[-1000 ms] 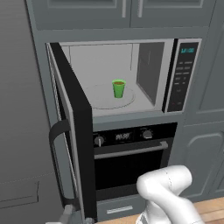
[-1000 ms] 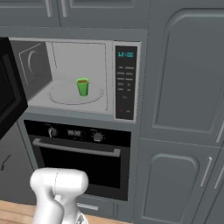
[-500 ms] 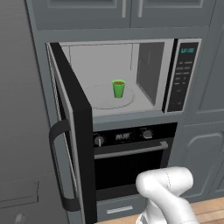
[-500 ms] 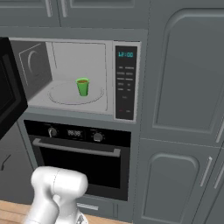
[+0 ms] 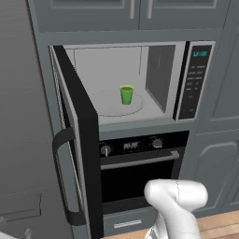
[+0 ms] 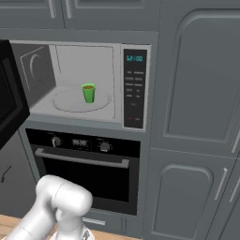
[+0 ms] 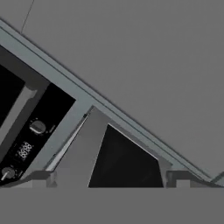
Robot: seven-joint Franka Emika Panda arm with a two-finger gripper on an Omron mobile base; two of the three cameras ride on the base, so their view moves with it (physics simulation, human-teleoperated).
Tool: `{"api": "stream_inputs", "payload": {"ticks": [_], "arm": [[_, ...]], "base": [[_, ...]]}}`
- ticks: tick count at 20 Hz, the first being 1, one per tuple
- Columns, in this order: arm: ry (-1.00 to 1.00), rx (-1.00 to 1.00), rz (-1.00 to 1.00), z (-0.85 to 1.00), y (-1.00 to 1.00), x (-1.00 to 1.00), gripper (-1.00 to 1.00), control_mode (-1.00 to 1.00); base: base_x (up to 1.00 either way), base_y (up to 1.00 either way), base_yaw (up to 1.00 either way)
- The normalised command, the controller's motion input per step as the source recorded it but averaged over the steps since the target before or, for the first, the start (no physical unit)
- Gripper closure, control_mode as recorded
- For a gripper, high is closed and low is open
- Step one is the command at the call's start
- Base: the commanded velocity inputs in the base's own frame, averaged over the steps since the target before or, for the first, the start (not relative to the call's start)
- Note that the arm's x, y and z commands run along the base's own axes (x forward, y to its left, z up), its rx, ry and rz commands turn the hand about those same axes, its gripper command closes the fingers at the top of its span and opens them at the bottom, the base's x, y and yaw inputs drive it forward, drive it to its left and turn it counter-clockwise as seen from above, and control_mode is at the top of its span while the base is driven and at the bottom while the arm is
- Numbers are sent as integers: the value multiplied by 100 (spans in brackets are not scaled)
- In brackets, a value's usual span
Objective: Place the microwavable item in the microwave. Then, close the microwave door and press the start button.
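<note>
So the green cup (image 5: pixel 126 94) sits upright on the turntable (image 5: pixel 112 105) inside the microwave (image 6: pixel 93 82), door (image 5: pixel 77 140) swung open on the left. End effector (image 7: pixel 109 177) has its fingers spread wide, holding nothing, low near the door.

A wall of matte grey cabinets (image 6: pixel 197 84) fills the kitchen, with arched panel doors on the right and slim bar pulls. A black oven (image 5: pixel 140 172) is built in low at the centre, with two round knobs, a small display and a silver bar handle (image 6: pixel 79 158). More grey cupboards (image 5: pixel 135 11) run above. A strip of wooden floor (image 5: pixel 219 224) shows nearest. Light is soft and even.
</note>
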Motion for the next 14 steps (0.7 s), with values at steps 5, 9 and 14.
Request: {"api": "stream_inputs", "payload": {"ticks": [5, 9, 14], "arm": [[11, 16, -6, -32, -49, 57, -100, -100], [7, 23, -5, 2, -98, 24, -100, -100], [1, 28, 0, 12, -100, 1, -100, -100]], "base": [[0, 0, 0], [0, 0, 0], [0, 0, 0]]}}
